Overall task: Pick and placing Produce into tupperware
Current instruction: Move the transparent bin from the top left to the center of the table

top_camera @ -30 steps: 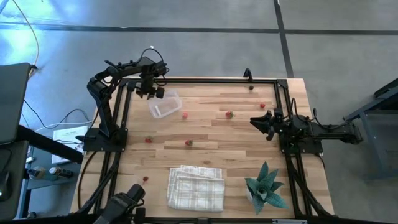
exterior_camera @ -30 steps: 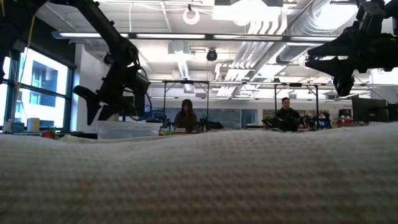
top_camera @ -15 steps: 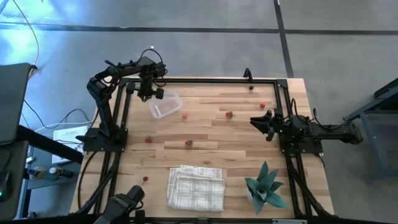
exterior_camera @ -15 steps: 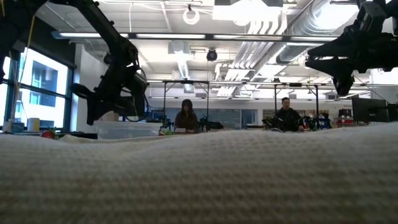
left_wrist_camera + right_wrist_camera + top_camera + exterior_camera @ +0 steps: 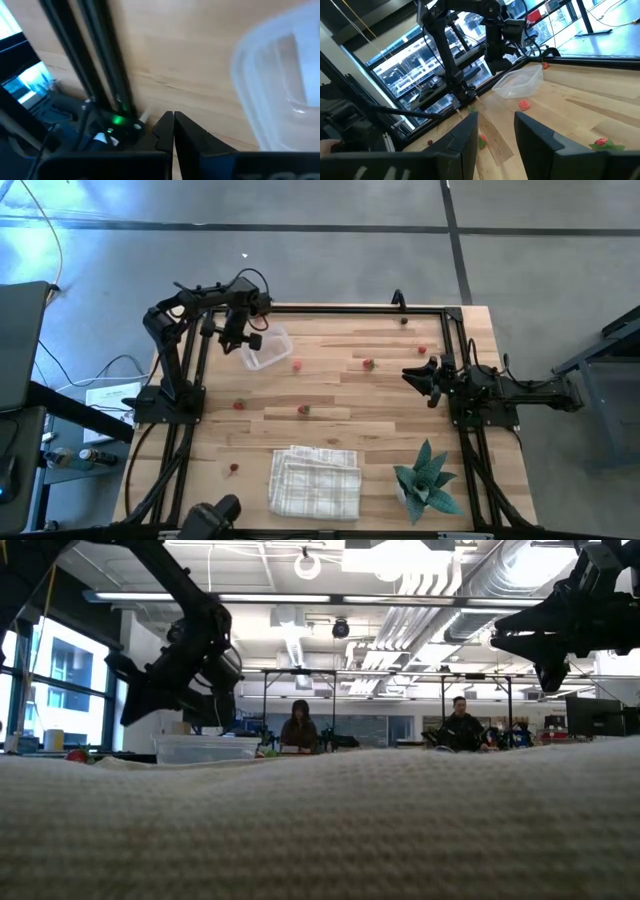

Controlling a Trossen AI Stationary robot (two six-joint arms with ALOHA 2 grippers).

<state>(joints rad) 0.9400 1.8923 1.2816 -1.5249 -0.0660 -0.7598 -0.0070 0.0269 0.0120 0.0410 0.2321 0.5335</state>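
While the left gripper, now clenched empty, had shifted to nine o'clock of the tupperware, we saw bare table beyond it.

Left arm is reaching in from the table's left side toward the far left corner, elbow folded high, wrist bending down. Left gripper is hanging just above the tabletop with its two dark fingers pressing together, nothing between them. Right arm is folded back over its base at the table's right side, pointing inward toward the middle. Right gripper is hovering above the surface, its fingers standing apart with a clear gap, gripping nothing.
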